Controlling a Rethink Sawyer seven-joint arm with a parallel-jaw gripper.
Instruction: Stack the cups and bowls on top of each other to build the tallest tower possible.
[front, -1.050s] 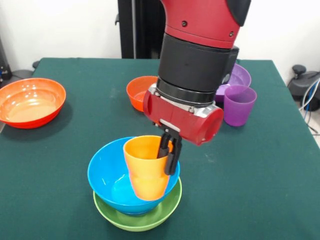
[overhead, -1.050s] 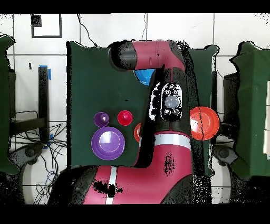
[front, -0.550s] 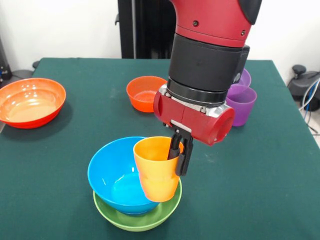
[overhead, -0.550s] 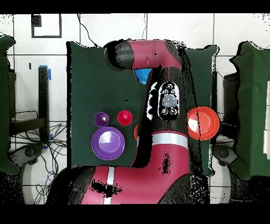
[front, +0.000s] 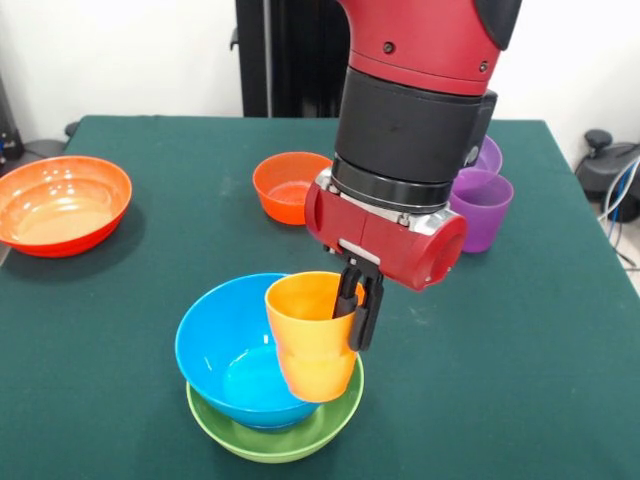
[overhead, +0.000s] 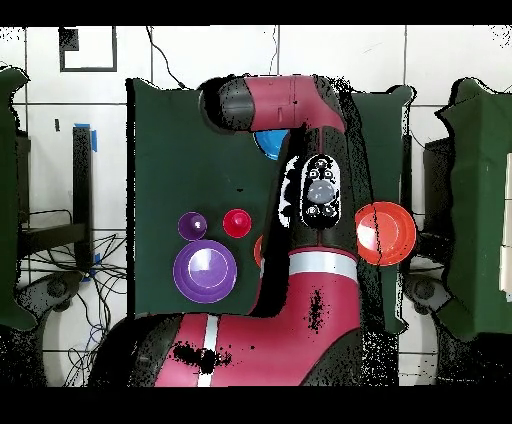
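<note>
Two black fingers (front: 350, 300) pinched the rim of the orange cup (front: 308, 338), one inside the wall and one outside, so we took the gripper (front: 358, 312) as clamped on that cup. We saw the cup hanging upright with a slight tilt, its lower part over the 3 o'clock edge of the light blue bowl (front: 232, 352); whether its base touched either bowl we could not tell. That bowl sat nested in the lime green bowl (front: 278, 432), which rested on the green table (front: 500, 350).

From the cup, the small orange bowl (front: 285, 185) lay toward 12 o'clock, well apart. The purple cup (front: 482, 207) stood toward 2 o'clock, with the wide purple bowl (front: 489, 153) just behind it. The wide orange-red bowl (front: 60, 203) sat toward 10 o'clock near the table's edge.

In the overhead view, the arm (overhead: 300, 200) covered most of the stack, and we saw the red cup (overhead: 237, 222) beside the purple cup.
</note>
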